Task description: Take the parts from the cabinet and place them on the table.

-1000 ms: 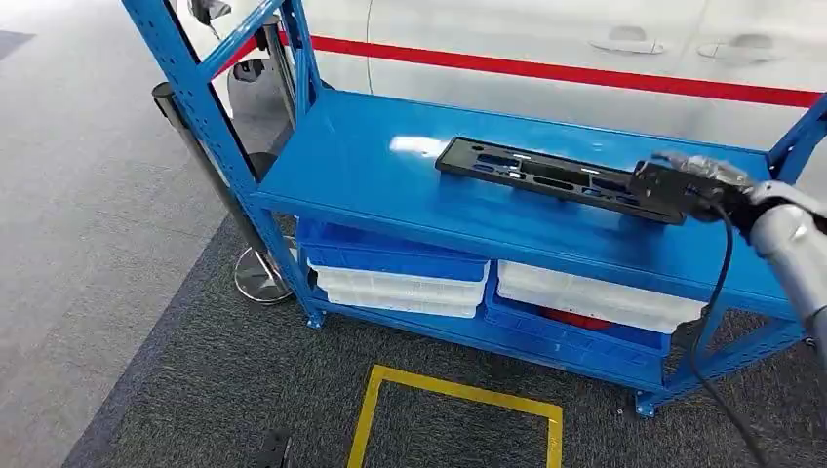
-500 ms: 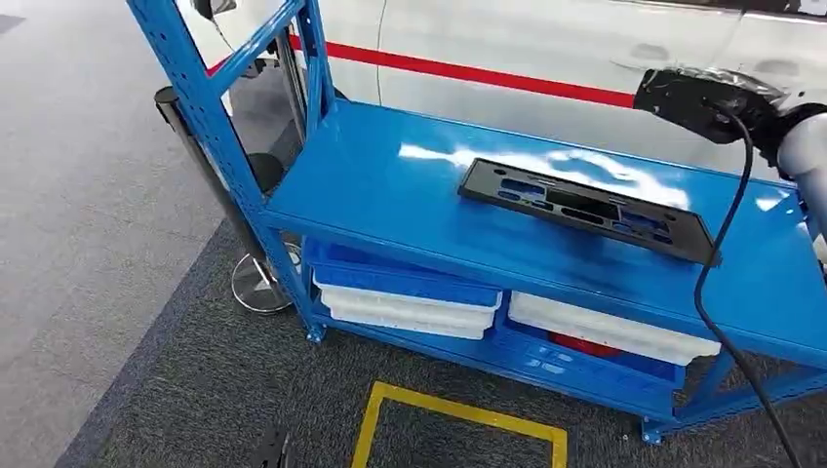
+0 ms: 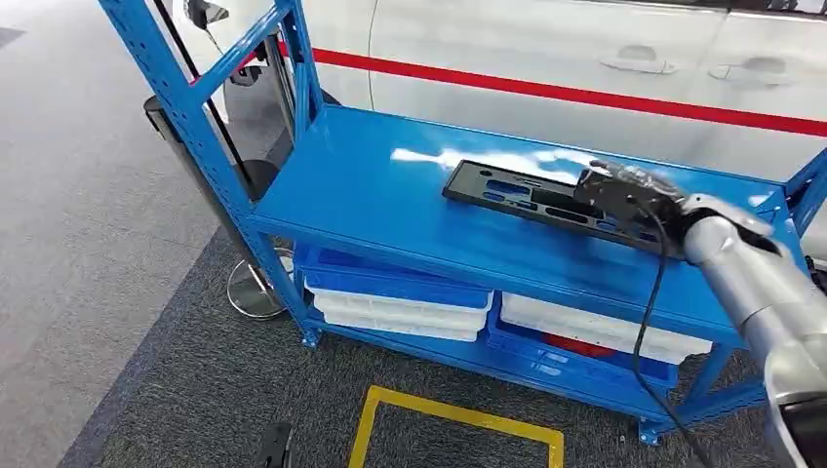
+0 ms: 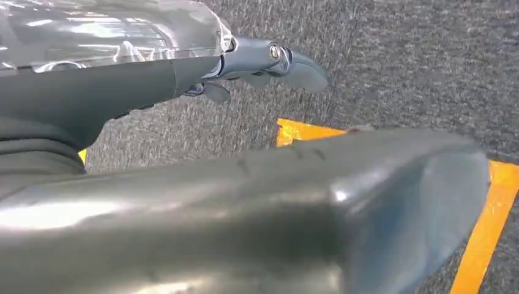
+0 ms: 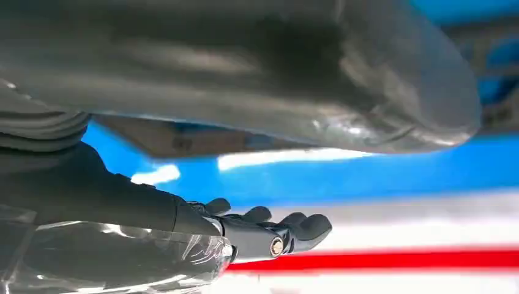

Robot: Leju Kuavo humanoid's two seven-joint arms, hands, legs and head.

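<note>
Lowered again, right hand [image 3: 624, 190] now covers the black part [image 3: 527, 195].

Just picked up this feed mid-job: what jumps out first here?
The blue rack takes up most of the head view, with a long black part lying flat on its top shelf. The right hand hangs over that part's right end, fingers apart in the right wrist view; whether it touches is unclear. Behind stands a white car with a red stripe, and white trays sit on the lower shelf.
</note>
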